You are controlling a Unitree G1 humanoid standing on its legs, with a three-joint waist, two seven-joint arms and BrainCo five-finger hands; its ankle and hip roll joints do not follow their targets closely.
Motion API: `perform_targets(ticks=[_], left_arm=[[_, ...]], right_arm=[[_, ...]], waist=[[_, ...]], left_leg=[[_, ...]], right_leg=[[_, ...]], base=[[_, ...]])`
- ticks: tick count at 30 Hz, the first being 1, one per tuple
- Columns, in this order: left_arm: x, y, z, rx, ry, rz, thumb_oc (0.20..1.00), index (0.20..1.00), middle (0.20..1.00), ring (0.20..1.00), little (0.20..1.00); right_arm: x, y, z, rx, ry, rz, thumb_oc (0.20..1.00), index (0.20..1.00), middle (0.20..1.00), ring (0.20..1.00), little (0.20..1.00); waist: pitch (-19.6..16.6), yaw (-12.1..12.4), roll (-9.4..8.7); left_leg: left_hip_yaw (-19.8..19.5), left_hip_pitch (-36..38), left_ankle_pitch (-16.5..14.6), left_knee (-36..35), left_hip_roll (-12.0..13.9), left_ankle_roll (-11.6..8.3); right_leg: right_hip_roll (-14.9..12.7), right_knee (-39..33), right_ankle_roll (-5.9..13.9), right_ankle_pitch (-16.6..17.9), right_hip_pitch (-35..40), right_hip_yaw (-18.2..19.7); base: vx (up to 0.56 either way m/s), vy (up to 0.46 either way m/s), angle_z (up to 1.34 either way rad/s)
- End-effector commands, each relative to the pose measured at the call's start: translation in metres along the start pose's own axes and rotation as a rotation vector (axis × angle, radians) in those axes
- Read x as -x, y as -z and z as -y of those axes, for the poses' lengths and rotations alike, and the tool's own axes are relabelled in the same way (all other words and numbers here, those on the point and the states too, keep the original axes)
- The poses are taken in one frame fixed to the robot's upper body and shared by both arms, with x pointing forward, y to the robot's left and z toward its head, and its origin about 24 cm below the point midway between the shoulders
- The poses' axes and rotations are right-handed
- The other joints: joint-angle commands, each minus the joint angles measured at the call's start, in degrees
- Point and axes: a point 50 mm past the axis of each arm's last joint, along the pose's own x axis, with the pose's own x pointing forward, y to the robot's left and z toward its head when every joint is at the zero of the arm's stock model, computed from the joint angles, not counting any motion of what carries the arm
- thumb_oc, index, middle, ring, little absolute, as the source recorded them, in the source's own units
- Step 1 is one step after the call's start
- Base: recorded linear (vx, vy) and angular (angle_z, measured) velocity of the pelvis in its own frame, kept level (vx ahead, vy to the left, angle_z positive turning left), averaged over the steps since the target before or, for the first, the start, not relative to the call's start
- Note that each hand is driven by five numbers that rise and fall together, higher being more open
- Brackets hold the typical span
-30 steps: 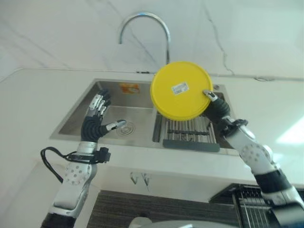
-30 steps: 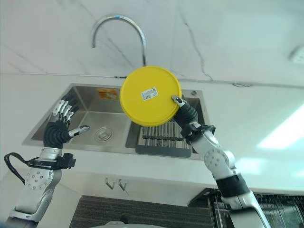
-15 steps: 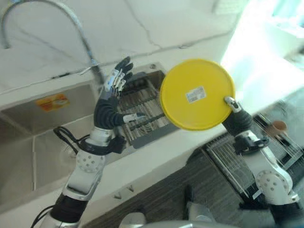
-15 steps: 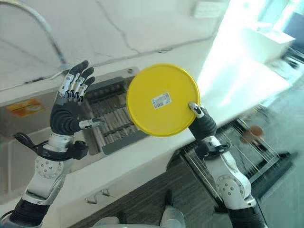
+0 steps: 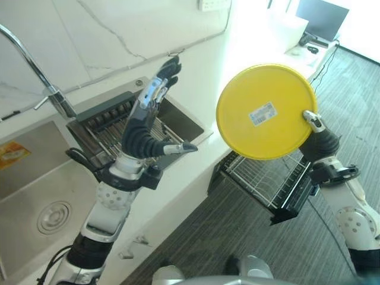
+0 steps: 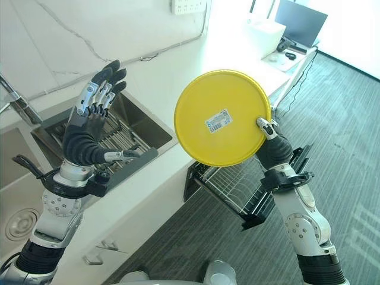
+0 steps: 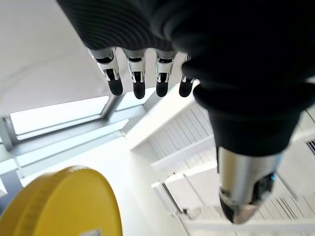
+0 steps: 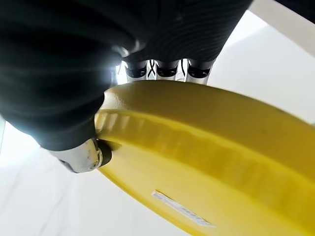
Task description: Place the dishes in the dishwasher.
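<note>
The right hand (image 6: 274, 149) pinches the rim of a yellow plate (image 6: 221, 117), held upright in the air above the rack (image 6: 246, 185). The left hand (image 5: 146, 133) is raised over the sink (image 5: 35, 178) with straight, spread fingers, holding nothing.

The plate (image 5: 265, 112) is bright yellow, with a small white label with dark print on its underside. The right hand (image 6: 272, 147) has a dark ribbed cover and a silver thumb with dark tip. The left hand (image 5: 145, 132) has the same dark ribbed cover, and silver fingers (image 5: 155, 93) with dark tips. The table (image 5: 208, 77) is white, and the wall (image 5: 107, 29) behind it is white marble with thin grey veins. The sink (image 5: 35, 190) is silver-grey steel, with an orange and white sticker (image 5: 13, 155) on its wall. The dishwasher rack (image 5: 267, 184) is of silver wire in a black frame. The floor (image 5: 202, 237) is dark grey with fine stripes.
</note>
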Motion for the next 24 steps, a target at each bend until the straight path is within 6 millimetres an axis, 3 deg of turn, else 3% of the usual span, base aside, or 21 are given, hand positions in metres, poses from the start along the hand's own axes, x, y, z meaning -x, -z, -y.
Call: perform_targets(ticks=[1,4,5,6,7,8,9,10,11,13,14,15,17,18,19,20,21,23,24], left_arm=[[-0.014,-0.008,0.01,-0.02,0.102,0.075,1.0,1.0,1.0,1.0,1.0],[-0.018,-0.007,0.012,-0.022,0.109,0.079,1.0,1.0,1.0,1.0,1.0],[-0.019,-0.007,0.012,-0.027,0.108,0.088,1.0,1.0,1.0,1.0,1.0],[-0.021,-0.007,0.01,-0.042,0.107,0.102,1.0,1.0,1.0,1.0,1.0],[-0.021,-0.008,0.007,-0.066,0.098,0.105,1.0,1.0,1.0,1.0,1.0],[-0.019,-0.009,0.007,-0.08,0.086,0.103,1.0,1.0,1.0,1.0,1.0],[-0.015,-0.008,0.01,-0.103,0.066,0.094,1.0,1.0,1.0,1.0,1.0],[-0.016,-0.004,0.016,-0.099,0.036,0.093,1.0,1.0,1.0,1.0,1.0],[-0.016,-0.002,0.017,-0.114,0.026,0.102,1.0,1.0,1.0,1.0,1.0],[-0.012,-0.002,0.012,-0.127,-0.008,0.08,1.0,1.0,1.0,1.0,1.0],[-0.01,-0.003,0.01,-0.119,0.003,0.065,1.0,1.0,1.0,1.0,1.0],[-0.008,-0.004,0.011,-0.112,0.042,0.066,1.0,1.0,1.0,1.0,1.0],[-0.006,-0.001,0.019,-0.138,0.105,0.036,1.0,1.0,1.0,1.0,1.0],[-0.006,0.0,0.021,-0.123,0.139,0.016,1.0,1.0,1.0,1.0,1.0],[-0.003,0.003,0.027,-0.131,0.234,-0.007,1.0,1.0,1.0,1.0,1.0],[-0.003,0.007,0.031,-0.152,0.271,-0.012,1.0,1.0,1.0,1.0,1.0],[-0.003,0.01,0.032,-0.156,0.3,-0.023,1.0,1.0,1.0,1.0,1.0],[-0.005,0.014,0.033,-0.161,0.329,-0.045,1.0,1.0,1.0,1.0,1.0],[-0.002,0.023,0.029,-0.126,0.32,-0.116,1.0,1.0,1.0,1.0,1.0]], right_arm=[[-0.006,-0.033,-0.023,-0.041,-0.071,0.257,0.2,0.2,0.2,0.2,0.2],[-0.006,-0.036,-0.024,-0.037,-0.065,0.271,0.2,0.2,0.2,0.2,0.2],[-0.007,-0.037,-0.025,-0.025,-0.067,0.284,0.2,0.2,0.2,0.2,0.2],[-0.003,-0.042,-0.024,0.025,-0.044,0.319,0.2,0.2,0.2,0.2,0.2],[-0.001,-0.049,-0.023,0.061,-0.047,0.337,0.2,0.2,0.2,0.2,0.2],[-0.001,-0.053,-0.024,0.073,-0.057,0.337,0.2,0.2,0.2,0.2,0.2],[-0.005,-0.053,-0.025,0.1,-0.075,0.312,0.2,0.2,0.2,0.2,0.2],[-0.015,-0.046,-0.028,0.129,-0.073,0.277,0.2,0.2,0.2,0.2,0.2],[-0.017,-0.046,-0.026,0.157,-0.073,0.273,0.2,0.2,0.2,0.2,0.2],[-0.018,-0.046,-0.027,0.186,-0.089,0.261,0.2,0.2,0.2,0.2,0.2],[-0.016,-0.044,-0.027,0.192,-0.069,0.261,0.2,0.2,0.2,0.2,0.2],[-0.014,-0.04,-0.027,0.211,-0.036,0.272,0.2,0.2,0.2,0.2,0.2],[-0.013,-0.036,-0.027,0.231,-0.017,0.271,0.2,0.2,0.2,0.2,0.2],[-0.012,-0.038,-0.024,0.239,0.001,0.281,0.2,0.2,0.2,0.2,0.2],[-0.005,-0.039,-0.02,0.208,0.025,0.318,0.2,0.2,0.2,0.2,0.2],[-0.002,-0.038,-0.019,0.185,0.029,0.336,0.2,0.2,0.2,0.2,0.2],[-0.002,-0.037,-0.018,0.174,0.037,0.341,0.2,0.2,0.2,0.2,0.2],[-0.005,-0.035,-0.016,0.17,0.037,0.336,0.2,0.2,0.2,0.2,0.2],[-0.007,-0.033,-0.019,0.196,0.031,0.33,0.2,0.2,0.2,0.2,0.2]], waist=[[-4.16,-1.24,-1.18],[-4.28,-1.58,-0.75],[-4.26,-1.96,-0.41],[-3.78,-2.86,-0.29],[-3.67,-2.78,-0.19],[-3.54,-3.06,0.27],[-3.35,-4.14,1.29],[-3.1,-4.68,1.96],[-3.21,-5.05,1.95],[-3.68,-4.62,2.03],[-3.76,-3.73,1.9],[-4.11,-4.03,2.05],[-4.45,-3.03,1.56],[-4.5,-2.76,1.11],[-3.36,-2.21,0.58],[-2.64,-2.69,1.04],[-2.17,-3.12,0.91],[-2.45,-3.19,0.47],[-3.35,-3.4,0.44]], left_leg=[[-2.91,-0.86,0.0,-1.82,-2.64,0.18],[-2.76,-1.52,0.79,-0.72,0.4,-1.84],[-3.38,-2.14,1.46,0.03,2.94,-3.36],[-5.22,-3.55,1.72,1.41,5.81,-4.75],[-6.73,-5.02,2.48,2.59,8.17,-5.54],[-7.93,-5.57,3.79,2.16,9.85,-6.54],[-7.99,-4.89,7.39,-1.09,11.99,-7.79],[-4.19,-6.74,11.96,-2.58,12.49,-8.13],[-1.57,-7.12,11.27,-0.66,10.16,-7.64],[-0.88,-8.74,5.85,6.53,4.55,-5.99],[1.25,-9.44,2.09,8.38,1.01,-4.52],[5.61,-7.36,2.33,5.09,0.89,-3.74],[2.14,-5.32,1.67,2.78,-1.7,-2.32],[1.86,-4.46,1.31,1.62,-2.79,-1.6],[-1.65,-4.2,0.15,0.89,-4.6,1.26],[-3.54,-4.5,-0.3,1.46,-4.17,2.15],[-4.69,-4.26,-0.88,1.97,-4.2,2.4],[-6.46,-4.34,-0.48,1.6,-3.91,1.35],[-8.67,-4.32,-0.82,1.4,-1.66,-1.36]], right_leg=[[-3.51,-16.83,4.89,15.68,8.09,3.72],[-3.78,-20.34,4.99,15.63,8.8,4.73],[-3.54,-21.63,4.77,14.62,8.78,6.6],[-2.17,-20.22,4.51,11.72,7.74,10.57],[-0.28,-18.85,4.7,7.77,7.44,10.95],[1.33,-18.49,4.47,6.06,6.98,11.04],[3.86,-18.35,3.41,4.51,5.74,12.55],[6.21,-20.02,1.56,4.26,6.53,11.11],[6.84,-21.09,1.0,4.14,7.43,9.65],[7.5,-22.63,-0.19,4.4,7.83,8.32],[7.46,-22.65,-0.2,4.38,8.56,5.64],[7.4,-22.42,0.11,4.32,9.37,2.76],[5.97,-21.19,0.83,4.89,9.59,2.35],[4.54,-17.79,1.59,5.6,9.49,1.78],[0.81,0.18,2.56,10.43,3.77,2.91],[1.08,7.03,1.62,11.04,-0.56,5.8],[1.78,7.42,0.83,10.54,-2.51,8.1],[2.51,-1.53,0.35,9.28,-1.93,9.67],[1.69,-21.05,2.17,12.58,0.85,11.96]], base=[[-0.14,-0.722,-0.43],[-0.11,-0.597,-0.5],[-0.19,-0.893,-0.52],[-0.28,-1.161,-0.49],[-0.27,-1.02,-0.45],[-0.26,-0.905,-0.55],[-0.29,-0.821,-0.24],[-0.28,-0.758,0.38],[-0.25,-0.589,1.09],[-0.13,-0.303,0.99],[-0.03,-0.035,0.74],[0.07,0.209,0.63],[0.15,0.39,0.88],[0.2,0.47,1.28],[0.21,0.38,0.84],[0.19,0.205,0.86],[0.18,-0.094,0.81],[0.28,-0.418,0.88],[0.3,-0.543,0.57]])
